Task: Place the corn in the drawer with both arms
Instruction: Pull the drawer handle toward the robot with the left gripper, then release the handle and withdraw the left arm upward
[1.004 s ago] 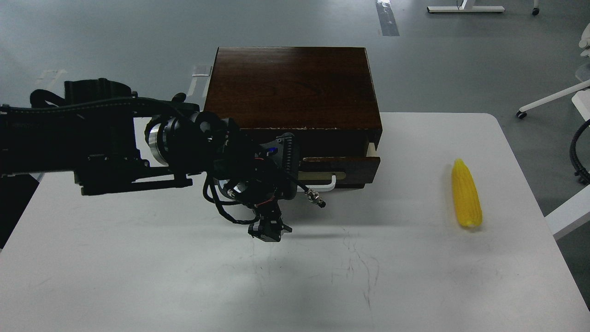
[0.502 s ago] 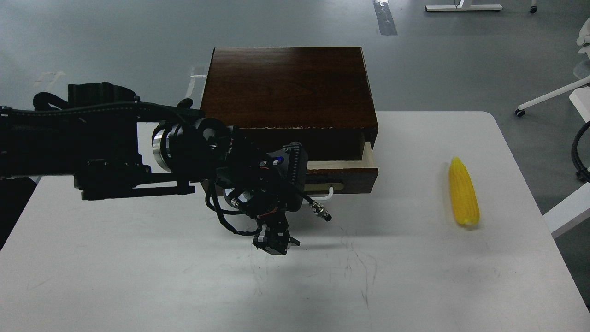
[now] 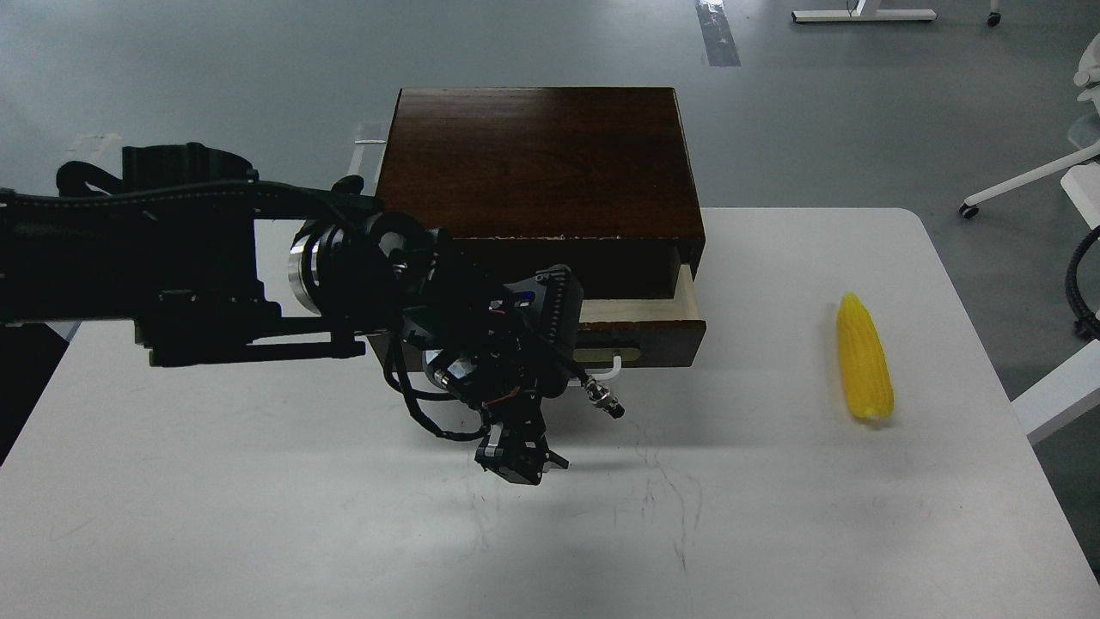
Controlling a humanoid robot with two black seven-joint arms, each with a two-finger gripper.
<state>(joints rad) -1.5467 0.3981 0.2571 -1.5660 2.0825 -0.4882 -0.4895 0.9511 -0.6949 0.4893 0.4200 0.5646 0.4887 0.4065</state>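
Observation:
The corn (image 3: 864, 370) lies on the white table (image 3: 773, 516) at the right, pointed end away from me, far from any gripper. The dark brown box (image 3: 541, 155) stands at the table's back middle. Its drawer (image 3: 662, 331) is pulled out a little, with a strip of pale wood showing behind the front. Part of the white handle (image 3: 612, 368) shows; my left arm hides the drawer's left half. My left gripper (image 3: 520, 460) hangs in front of and below the drawer, well above the table; it is too dark to tell its fingers apart. My right gripper is out of view.
A black ribbed cable (image 3: 1074, 284) hangs at the right edge. White chair legs (image 3: 1023, 185) stand on the grey floor beyond the table's right corner. The table's front part shows scuff marks (image 3: 662, 490).
The drawer has slid out toward me, baring a pale strip inside. My left gripper has moved a little toward me and to the right. The corn has not moved.

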